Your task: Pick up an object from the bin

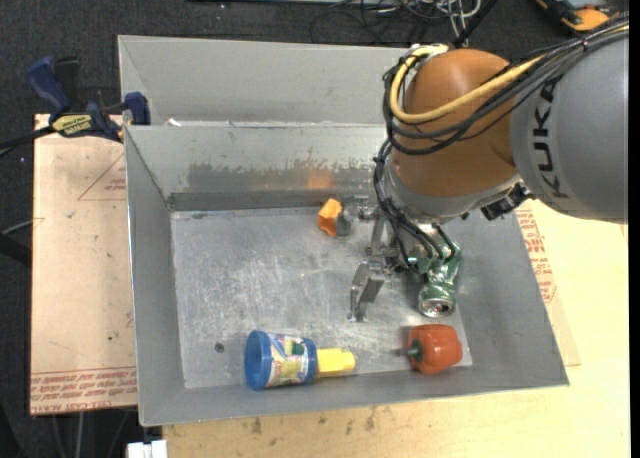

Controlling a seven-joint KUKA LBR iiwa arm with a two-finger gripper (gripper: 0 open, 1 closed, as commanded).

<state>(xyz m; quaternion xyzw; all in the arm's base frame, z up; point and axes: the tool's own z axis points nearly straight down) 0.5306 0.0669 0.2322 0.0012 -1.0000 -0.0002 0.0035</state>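
Observation:
My gripper (pixel 366 288) hangs low over the bare bin floor, right of the middle. A green drink can (pixel 440 284) lies just to its right, partly hidden by the gripper and cables. A red toy pepper (pixel 434 348) sits in front of the can near the front wall. A small orange block (pixel 329 216) rests behind the gripper by the back wall. Nothing shows in the gripper.
A blue-capped bottle with a yellow end (pixel 290 361) lies on its side near the front wall, left of the gripper. The arm and its cables cover the bin's right rear part. Bare floor spreads across the left half.

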